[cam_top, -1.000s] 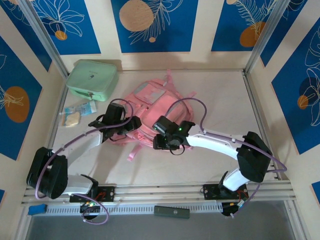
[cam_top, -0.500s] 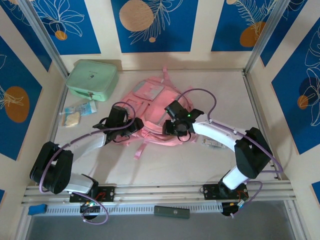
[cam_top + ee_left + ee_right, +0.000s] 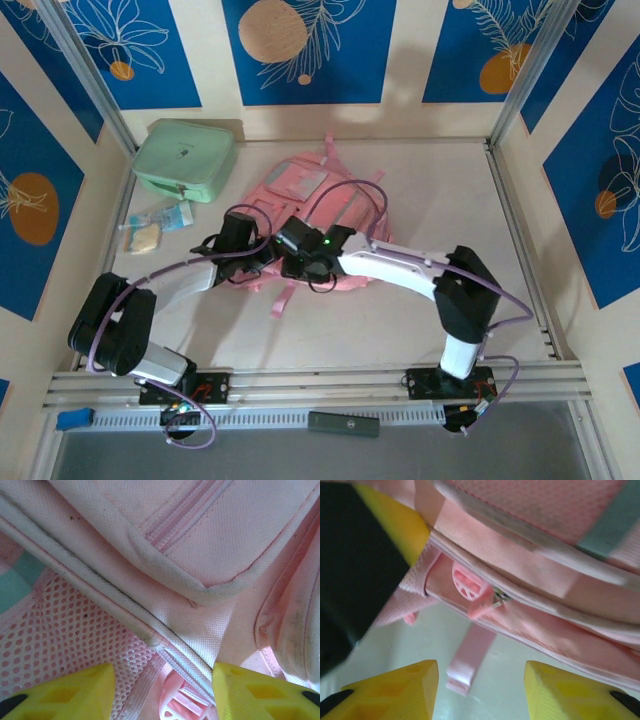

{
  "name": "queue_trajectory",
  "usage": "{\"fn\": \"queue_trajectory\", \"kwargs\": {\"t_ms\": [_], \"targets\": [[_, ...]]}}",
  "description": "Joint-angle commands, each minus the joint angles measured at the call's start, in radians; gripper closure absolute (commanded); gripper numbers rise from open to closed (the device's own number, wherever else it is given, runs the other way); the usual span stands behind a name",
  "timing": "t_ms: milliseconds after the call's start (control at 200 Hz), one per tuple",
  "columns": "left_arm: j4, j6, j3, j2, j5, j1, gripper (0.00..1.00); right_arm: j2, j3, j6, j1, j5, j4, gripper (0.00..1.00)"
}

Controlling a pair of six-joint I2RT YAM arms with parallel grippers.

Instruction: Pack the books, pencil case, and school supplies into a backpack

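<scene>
Both pincers gape wide, holding nothing. My left pincer [image 3: 161, 685] hangs over mesh and seams of the backpack [image 3: 345, 205], which lies mid-table; my right pincer [image 3: 480, 685] faces the pink zipper pull [image 3: 472, 592] at its near edge.

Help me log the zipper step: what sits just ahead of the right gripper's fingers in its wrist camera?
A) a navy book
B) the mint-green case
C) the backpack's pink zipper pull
C: the pink zipper pull on the backpack lies just beyond the right gripper, whose yellow fingers stand apart, gripping nothing.
</scene>
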Motion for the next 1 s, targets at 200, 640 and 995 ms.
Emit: {"fn": "queue_trajectory", "kwargs": {"t_ms": [200,640,995], "targets": [[-0.038,-0.014,-0.038,-0.039,-0.086,0.010,0.48,0.130,0.065,0.200,-0.004,0.084,-0.004,0.61],[-0.008,-0.047,-0.085,-0.033,-0.113,0.009,0.49,0.255,0.136,0.249,-0.026,0.092,-0.013,0.72],[-0.040,-0.063,-0.103,-0.021,-0.188,0.009,0.48,0.206,0.115,0.213,-0.011,0.145,-0.056,0.90]]}}
